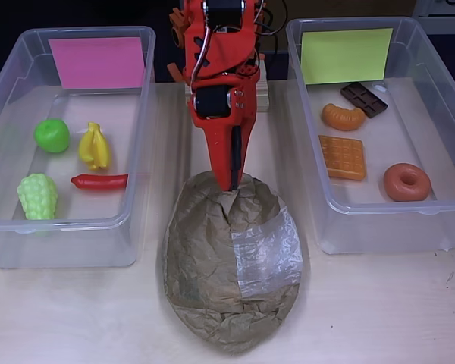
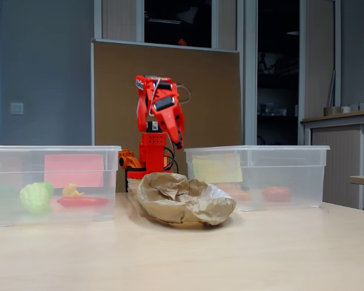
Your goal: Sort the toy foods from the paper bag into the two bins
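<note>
Eight toy foods [image 1: 98,181] (four per bin).

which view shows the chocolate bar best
The overhead view: the chocolate bar lies in plain sight at the back of the bin with the yellow-green card, beside the croissant, its squares visible. In the fixed view the bin's cloudy wall blurs the contents, and the bar cannot be made out.

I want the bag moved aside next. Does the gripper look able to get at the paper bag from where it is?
Probably yes. The gripper hangs right over the far edge of the paper bag, raised above it in the fixed view, and nothing lies between them. The bins sit off to either side.
</note>
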Available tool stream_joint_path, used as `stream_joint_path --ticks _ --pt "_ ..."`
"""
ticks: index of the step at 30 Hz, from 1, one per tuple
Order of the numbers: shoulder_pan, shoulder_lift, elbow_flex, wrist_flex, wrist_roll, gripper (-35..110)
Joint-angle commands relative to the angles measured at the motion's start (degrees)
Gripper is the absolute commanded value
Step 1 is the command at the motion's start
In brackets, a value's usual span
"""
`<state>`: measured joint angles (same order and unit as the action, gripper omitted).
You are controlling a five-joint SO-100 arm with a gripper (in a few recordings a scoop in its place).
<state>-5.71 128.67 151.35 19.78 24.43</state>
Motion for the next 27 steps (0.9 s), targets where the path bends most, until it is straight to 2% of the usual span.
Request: stream_joint_path --ticks 1,4,8,10,18,23,27 --pt "-2.1 5.9 8.3 -1.1 2.3 0" --pt "-2.4 11.3 15.0 1.8 7.6 0" --pt "-2.9 22.3 23.9 7.5 -3.3 0" --pt "-3.2 29.2 28.0 10.7 -3.3 0" --pt "-3.4 50.9 28.7 37.0 -6.2 0" --pt "-2.9 60.8 28.7 46.0 -7.6 0" --pt "-3.3 61.7 28.7 49.0 -7.5 0"
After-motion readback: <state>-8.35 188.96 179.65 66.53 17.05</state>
